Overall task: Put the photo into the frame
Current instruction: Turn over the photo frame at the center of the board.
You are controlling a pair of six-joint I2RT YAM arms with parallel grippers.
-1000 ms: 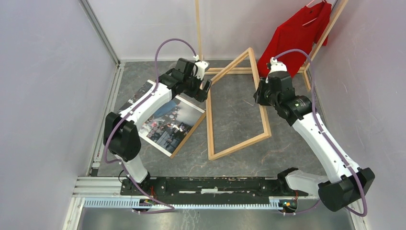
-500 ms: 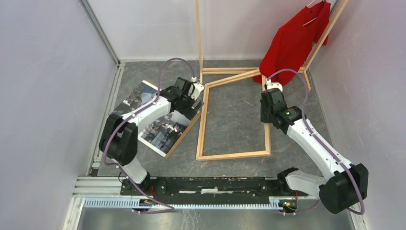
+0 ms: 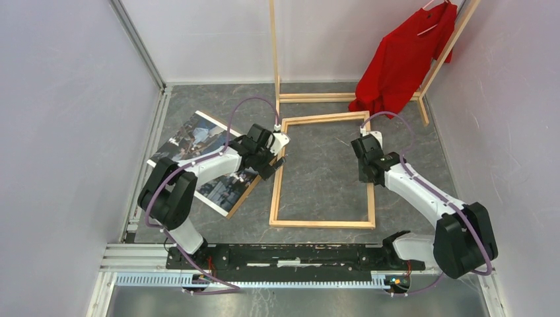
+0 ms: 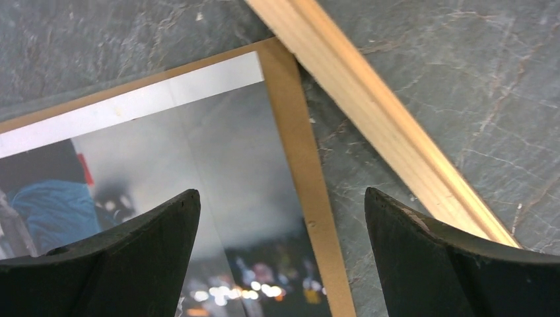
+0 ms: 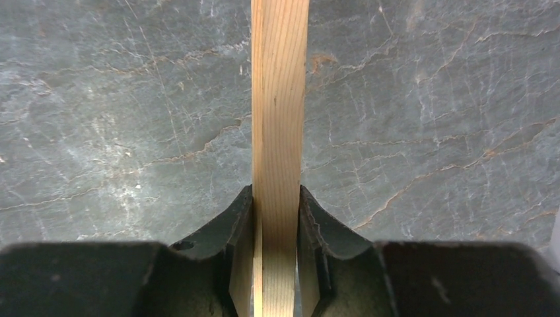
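The frame (image 3: 321, 224), thin light wood, is low over the grey table in the top view, its right side still held a little above it. My right gripper (image 3: 368, 177) is shut on its right rail; in the right wrist view that rail (image 5: 280, 99) runs straight up from between my right gripper's (image 5: 277, 198) fingers. The photo (image 3: 193, 135), a street scene, lies face up on a brown backing board (image 4: 290, 112) left of the frame. My left gripper (image 3: 272, 165) hangs open over the photo's right edge (image 4: 198, 152), with the frame's left rail (image 4: 370, 112) just beside it. Nothing sits between the left gripper's (image 4: 282, 198) fingers.
A tall wooden rack (image 3: 273, 46) with a red shirt (image 3: 406, 56) stands at the back, its base bar (image 3: 317, 97) just behind the frame. Pale walls close in left, right and behind. The arms' mounting rail (image 3: 290, 254) runs along the near edge.
The frame, tilted and skewed a second ago, has come down nearly flat and square, its right side still a little above the table, the right gripper moving nearer with it. The left gripper has shifted down to the photo's right edge.
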